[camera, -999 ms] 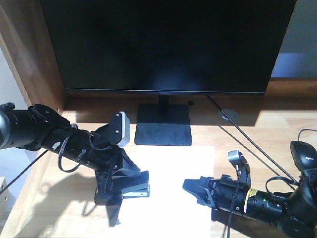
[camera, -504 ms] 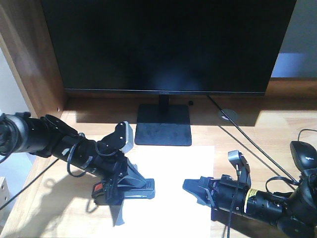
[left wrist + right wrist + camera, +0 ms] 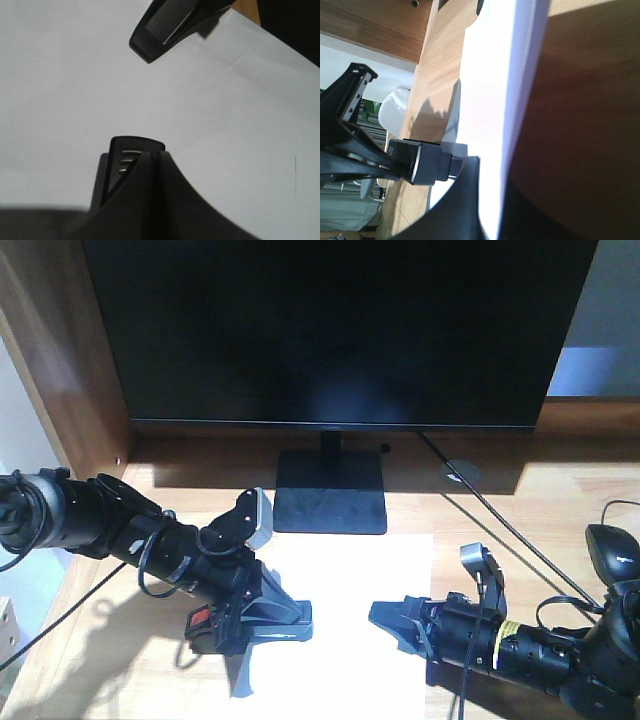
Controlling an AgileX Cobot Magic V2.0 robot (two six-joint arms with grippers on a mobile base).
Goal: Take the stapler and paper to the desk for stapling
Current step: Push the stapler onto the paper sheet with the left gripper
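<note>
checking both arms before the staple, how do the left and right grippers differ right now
The left gripper presses down on the black stapler over the left part of the paper; the right gripper holds the paper's right edge. The left arm slopes down from the left edge with its wrist camera raised; the right arm lies low, reaching in from the lower right. The left tips sit over the sheet, the right ones at its right edge. Both are black and point toward each other.

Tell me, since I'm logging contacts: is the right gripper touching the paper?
Yes. In the front view the right gripper overlaps the paper's right edge, and the right wrist view shows the paper between its fingers.
</note>
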